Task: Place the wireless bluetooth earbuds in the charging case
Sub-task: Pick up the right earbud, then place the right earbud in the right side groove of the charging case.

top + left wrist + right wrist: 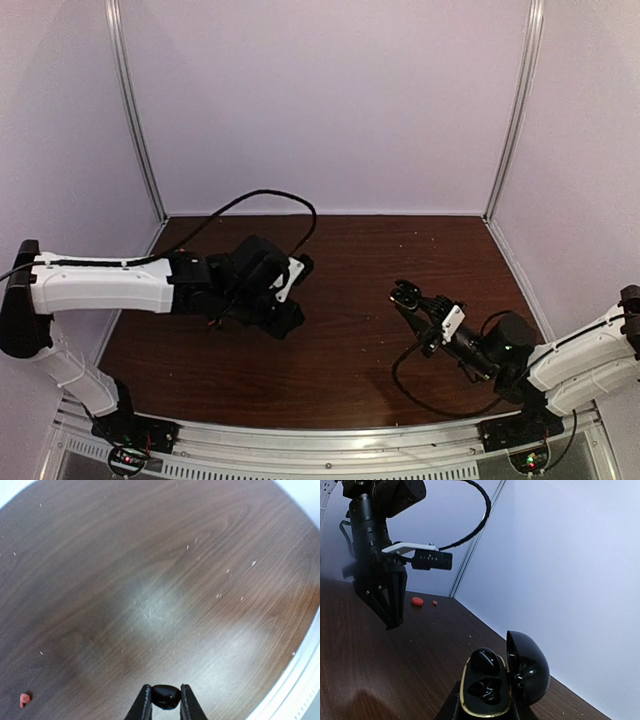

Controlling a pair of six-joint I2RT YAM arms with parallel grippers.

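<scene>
My left gripper is shut on a tiny glossy black earbud and holds it well above the table. It also shows in the top view and in the right wrist view, fingers pointing down. My right gripper is shut on the charging case, glossy black with a gold rim, its lid swung open. One black earbud sits in the case's upper slot; the lower slot is empty. The case is at the right in the top view. A tiny red piece lies on the table.
A small flat red disc and a tinier red piece lie on the brown table behind the left gripper. White walls enclose the table on three sides. A black cable loops above the left arm.
</scene>
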